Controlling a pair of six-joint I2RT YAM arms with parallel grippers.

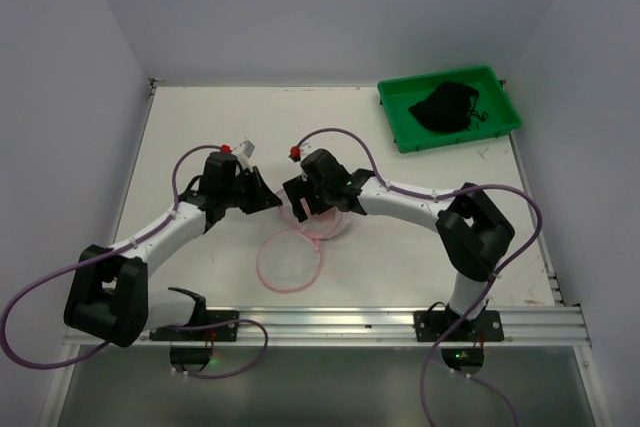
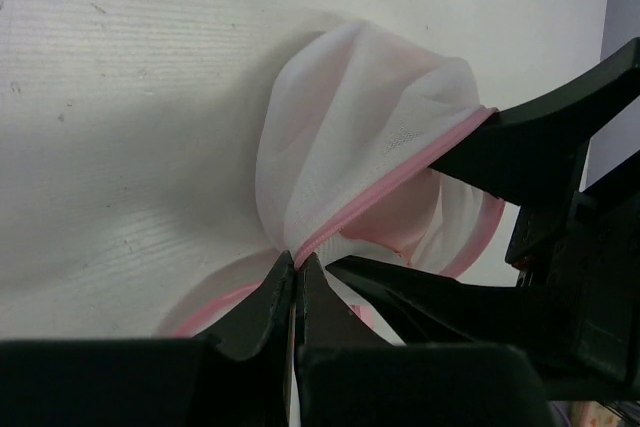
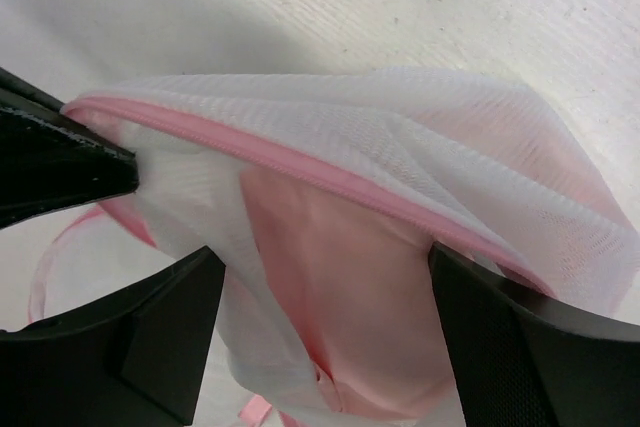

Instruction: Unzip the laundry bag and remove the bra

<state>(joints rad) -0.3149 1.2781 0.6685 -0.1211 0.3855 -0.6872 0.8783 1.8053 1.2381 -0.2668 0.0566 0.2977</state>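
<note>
My left end effector (image 2: 295, 262) pinches the laundry bag (image 2: 350, 137) by its trim. The right end effector (image 3: 322, 257), jaws spread astride the bra (image 3: 345, 337), should sink deeper before closing.

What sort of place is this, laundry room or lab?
Probably a robotics lab test cell: left arm and right arm bolted to a rail, a white table boxed in by plain walls, and a green tray.
</note>
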